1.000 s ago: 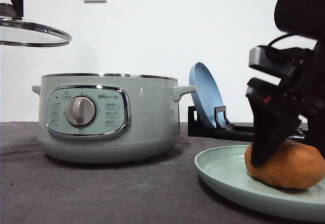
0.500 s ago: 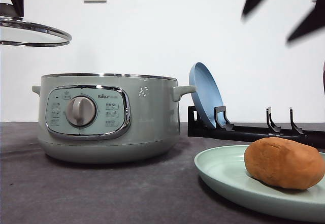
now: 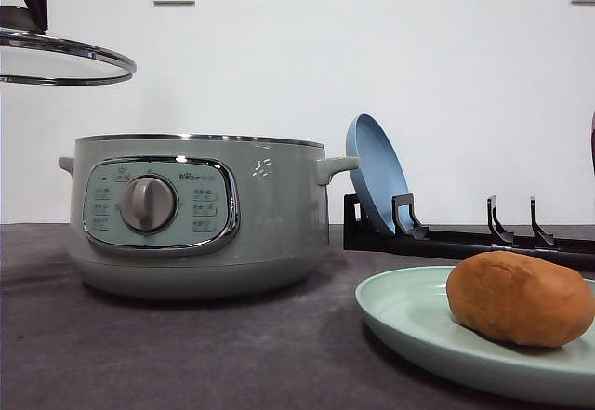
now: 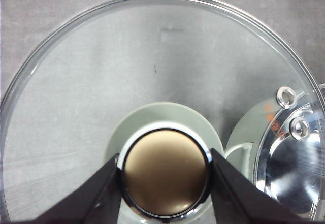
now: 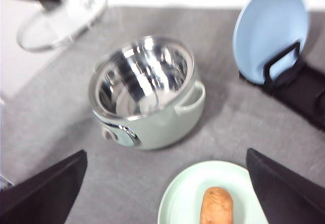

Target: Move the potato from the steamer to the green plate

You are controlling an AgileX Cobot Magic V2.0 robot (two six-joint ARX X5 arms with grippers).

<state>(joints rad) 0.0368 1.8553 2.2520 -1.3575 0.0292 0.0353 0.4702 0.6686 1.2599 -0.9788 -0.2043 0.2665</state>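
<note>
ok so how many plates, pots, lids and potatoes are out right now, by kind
plates: 2, the green plate and a blue plate in the rack
pots: 1, the steamer
lids: 1, the glass lid held by the left claw
potatoes: 1, the potato
total: 5

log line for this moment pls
potato: on green plate | steamer: open | left gripper: holds lid aloft | right gripper: open, above plate

The right gripper (image 5: 165, 193) has lifted clear of the potato (image 3: 519, 297).
</note>
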